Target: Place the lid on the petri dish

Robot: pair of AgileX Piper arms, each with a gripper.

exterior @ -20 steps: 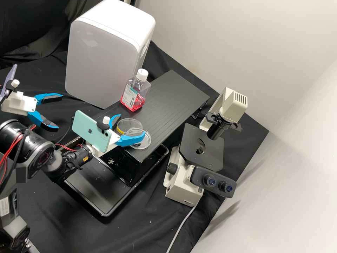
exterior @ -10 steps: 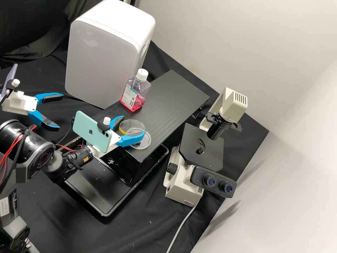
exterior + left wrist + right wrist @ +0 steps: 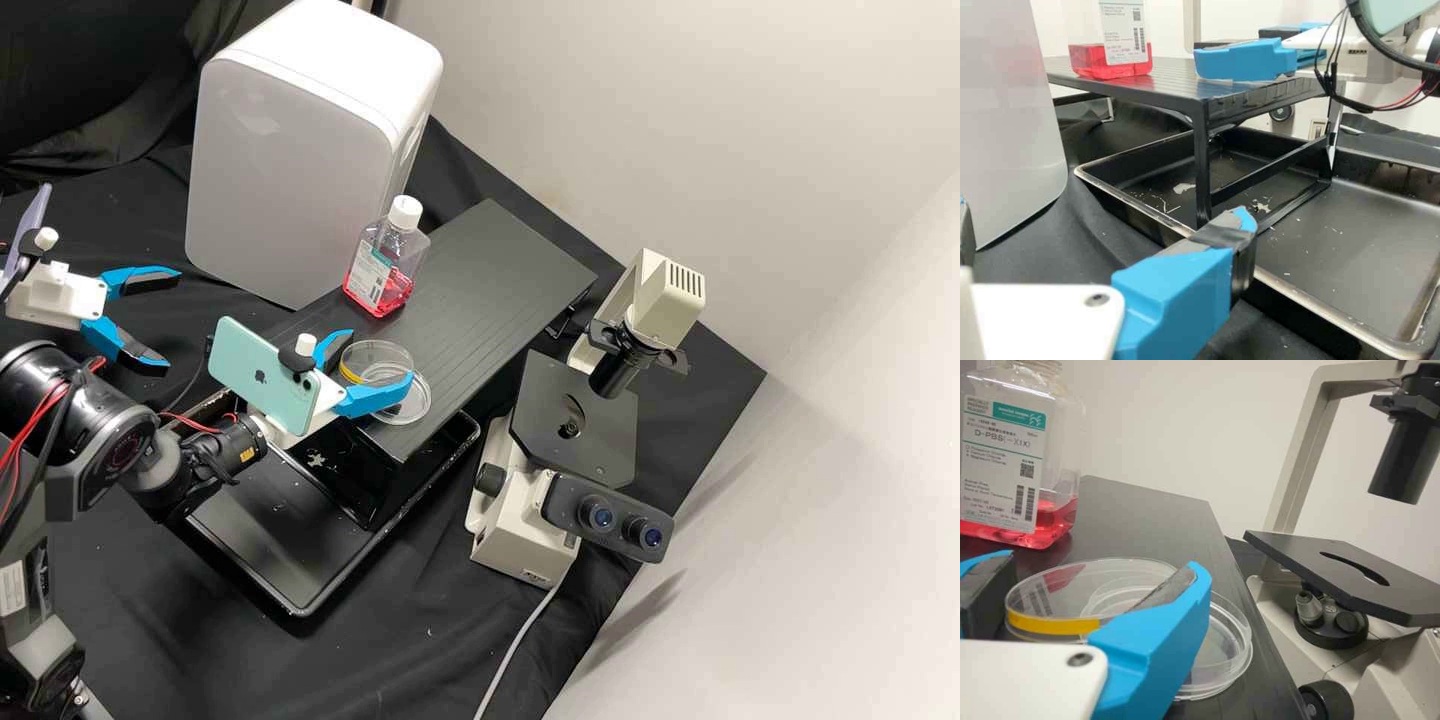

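The right jaws pinch the yellow-banded lid [image 3: 1072, 591] by its rim, low over the black shelf [image 3: 490, 265]. It partly overlaps the wider dish [image 3: 1224, 639] lying there (lined up for setting down, I'd guess). The left jaws hang spread near the white box [image 3: 300, 130], well apart, probably to stay out of the way

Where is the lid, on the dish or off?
Off. The yellow-banded piece, between the fingers of the right gripper, only partly overlaps the other clear piece on the shelf.
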